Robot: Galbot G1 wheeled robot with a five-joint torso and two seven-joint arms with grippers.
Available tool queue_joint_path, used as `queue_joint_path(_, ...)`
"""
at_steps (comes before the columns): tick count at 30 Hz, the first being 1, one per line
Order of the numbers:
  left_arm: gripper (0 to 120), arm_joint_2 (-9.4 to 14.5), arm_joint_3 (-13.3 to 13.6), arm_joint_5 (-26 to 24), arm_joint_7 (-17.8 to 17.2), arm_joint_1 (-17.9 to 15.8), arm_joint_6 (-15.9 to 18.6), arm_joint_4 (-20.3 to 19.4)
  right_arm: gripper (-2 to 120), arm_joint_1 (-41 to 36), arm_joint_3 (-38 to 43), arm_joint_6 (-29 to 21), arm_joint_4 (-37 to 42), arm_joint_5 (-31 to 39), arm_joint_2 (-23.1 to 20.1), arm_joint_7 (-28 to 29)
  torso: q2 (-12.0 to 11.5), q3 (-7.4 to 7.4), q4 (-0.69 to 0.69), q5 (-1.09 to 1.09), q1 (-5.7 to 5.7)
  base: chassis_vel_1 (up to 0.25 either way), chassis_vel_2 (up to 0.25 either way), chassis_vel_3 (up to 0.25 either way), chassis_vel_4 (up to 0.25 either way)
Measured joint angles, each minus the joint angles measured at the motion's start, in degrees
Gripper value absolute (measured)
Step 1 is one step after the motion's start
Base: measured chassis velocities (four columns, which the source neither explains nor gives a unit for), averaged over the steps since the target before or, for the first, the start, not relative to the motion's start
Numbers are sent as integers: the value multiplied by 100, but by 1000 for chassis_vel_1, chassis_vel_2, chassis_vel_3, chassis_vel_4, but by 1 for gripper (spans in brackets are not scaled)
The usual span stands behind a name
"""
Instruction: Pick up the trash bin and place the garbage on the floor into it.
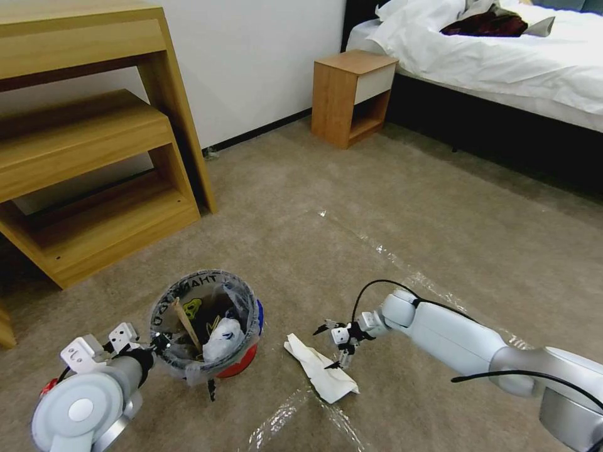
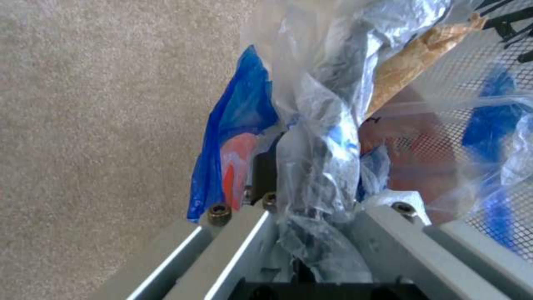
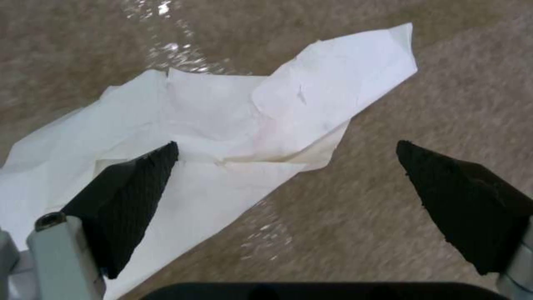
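Observation:
The trash bin, red and blue with a dark grey rim and a clear printed liner, is at the front left of the floor. My left gripper is shut on its near rim and liner; in the left wrist view the left gripper pinches crumpled plastic against the red wall of the trash bin. Inside lie a wooden stick and a white-blue wad. A white crumpled paper lies on the carpet right of the bin. My right gripper hangs open just over the white crumpled paper, with one of its fingertips above the sheet.
A wooden shelf unit stands at the left. A nightstand and a bed are at the back right. Shiny tape lines cross the carpet, which is open between the bin and the bed.

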Motion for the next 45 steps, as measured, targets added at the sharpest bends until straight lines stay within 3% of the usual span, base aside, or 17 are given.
queue_joint_path(17,0,-3,13,37,20,44,0,-16,100,316,100,40,-60,291,1,-171,0,1,2,0,0,0,0,0,0)
queue_joint_path(19,0,-16,21,52,20,41,0,-15,100,382,82,37,93,530,-159,-623,0,1,2,1,0,0,0,0,0)
queue_joint_path(22,0,-44,40,79,20,38,0,-14,100,386,56,50,217,614,-290,-854,0,0,0,-1,0,0,0,0,0)
queue_joint_path(45,0,-152,44,168,20,64,0,-73,100,-87,172,365,264,349,-442,-1261,0,0,1,0,0,0,0,0,0)
